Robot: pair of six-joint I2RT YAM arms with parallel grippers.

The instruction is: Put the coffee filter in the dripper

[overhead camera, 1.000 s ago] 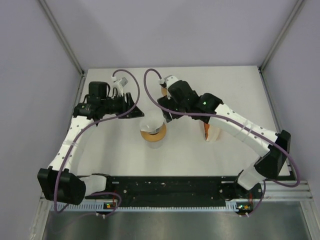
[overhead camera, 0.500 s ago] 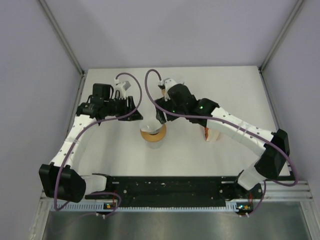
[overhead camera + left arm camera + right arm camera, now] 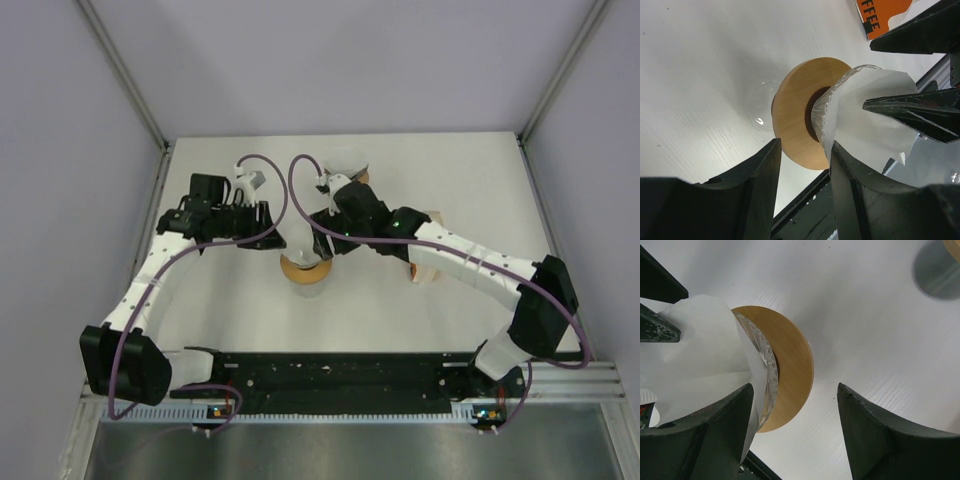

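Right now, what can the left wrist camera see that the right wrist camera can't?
Only the left wrist view shows an orange packet with printed letters, at its top edge. Only the right wrist view shows a blurry grey round thing in its top corner; I cannot tell what it is. Both show the dripper with its wooden ring, and the white paper filter at its glass cone.

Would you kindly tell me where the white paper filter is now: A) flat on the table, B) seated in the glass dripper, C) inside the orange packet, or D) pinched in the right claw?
B: the paper filter sits in the cone of the glass dripper.
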